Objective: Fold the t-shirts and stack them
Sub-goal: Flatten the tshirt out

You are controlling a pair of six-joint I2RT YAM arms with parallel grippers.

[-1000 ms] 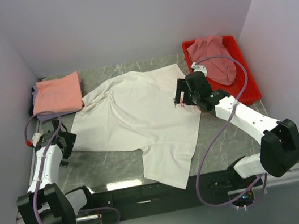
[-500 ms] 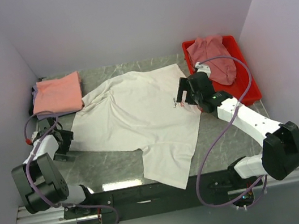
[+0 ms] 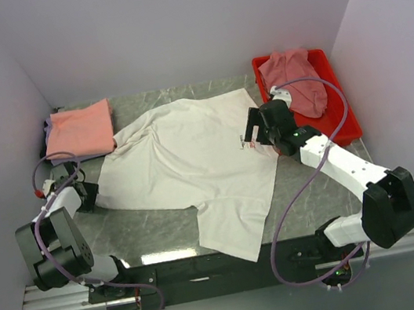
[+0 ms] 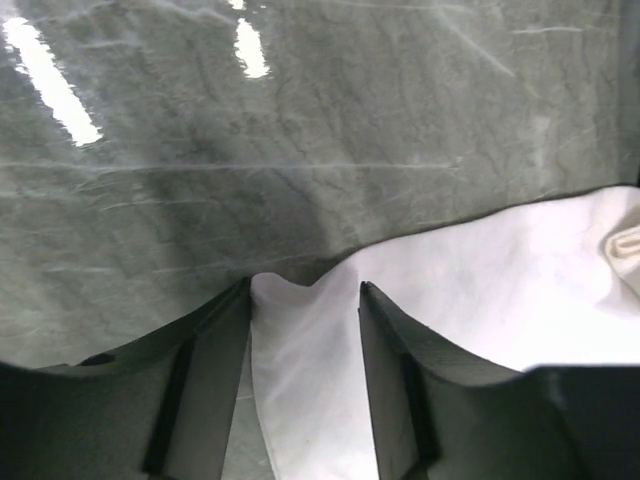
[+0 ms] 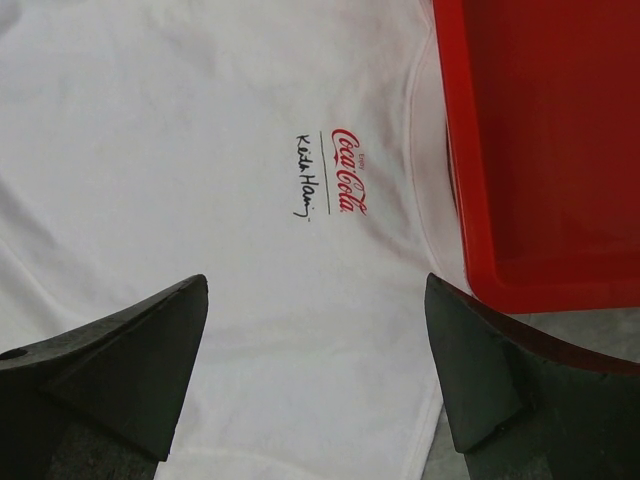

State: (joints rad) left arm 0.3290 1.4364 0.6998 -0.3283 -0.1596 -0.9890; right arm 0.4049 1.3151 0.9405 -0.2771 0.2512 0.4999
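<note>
While you check the far left: folded salmon-orange t-shirt (image 3: 79, 128) lies on a lavender t-shirt (image 3: 72, 156), well beyond the left gripper (image 4: 305, 285) fingers, no contact. Left fingers (image 4: 225, 330) are low on the table (image 4: 300, 120), about half apart. The hem corner of the white t-shirt (image 4: 480, 290) sits right between them, its edge meeting both inner faces. The cloth is only straddled, not yet pinched. Bare marble lies ahead of the fingertips, and the rest of the white cloth runs off past the right-hand finger.

The white tee is spread flat across the table middle, hem toward the left gripper, one sleeve toward the arm bases.

Right gripper (image 5: 315, 285) hangs above the tee's chest, fingers (image 5: 140, 350) spread wide, nothing between them but the shirt below. The red chest logo (image 5: 348, 170) lies ahead of the fingertips, nearer the right-hand finger. The red tray (image 5: 540, 150) is just outside that finger, with the shirt edge against its wall. A dusty-pink t-shirt (image 3: 293, 77) is bunched inside the tray, beyond the fingers, untouched.
</note>
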